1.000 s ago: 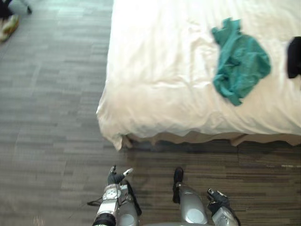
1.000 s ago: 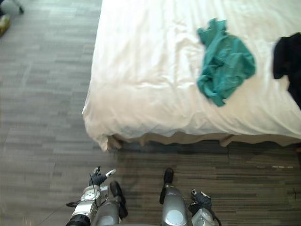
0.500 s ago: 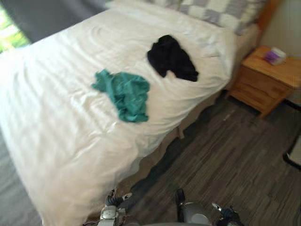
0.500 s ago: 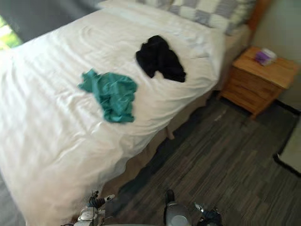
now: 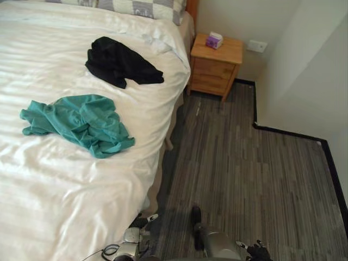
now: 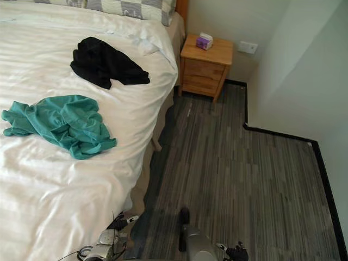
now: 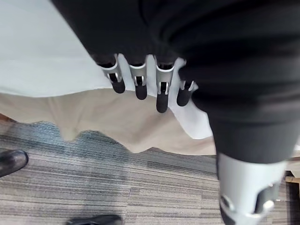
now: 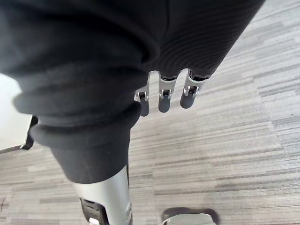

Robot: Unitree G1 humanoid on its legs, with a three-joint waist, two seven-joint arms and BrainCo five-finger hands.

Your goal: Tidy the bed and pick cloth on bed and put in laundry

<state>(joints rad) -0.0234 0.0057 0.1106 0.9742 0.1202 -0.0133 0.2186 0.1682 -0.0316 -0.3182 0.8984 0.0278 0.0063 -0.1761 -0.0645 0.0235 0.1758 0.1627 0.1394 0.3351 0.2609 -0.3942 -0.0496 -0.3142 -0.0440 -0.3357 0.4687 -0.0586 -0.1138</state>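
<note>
View swung round toward the nightstand [image 5: 213,69], teal cloth [image 5: 81,122] and black cloth [image 5: 120,62] lying apart on the bed [image 5: 65,201], left robot hand [image 7: 162,91] and right robot hand [image 8: 164,97] hanging low, fingers relaxed, empty

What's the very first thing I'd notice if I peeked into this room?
Two crumpled clothes on the big white bed jump out: a teal-green cloth lying near the bed's side edge, and a black cloth apart from it, closer to the checked pillows. Beside the head of the bed stands a small wooden nightstand with a little purple box on top.
</note>
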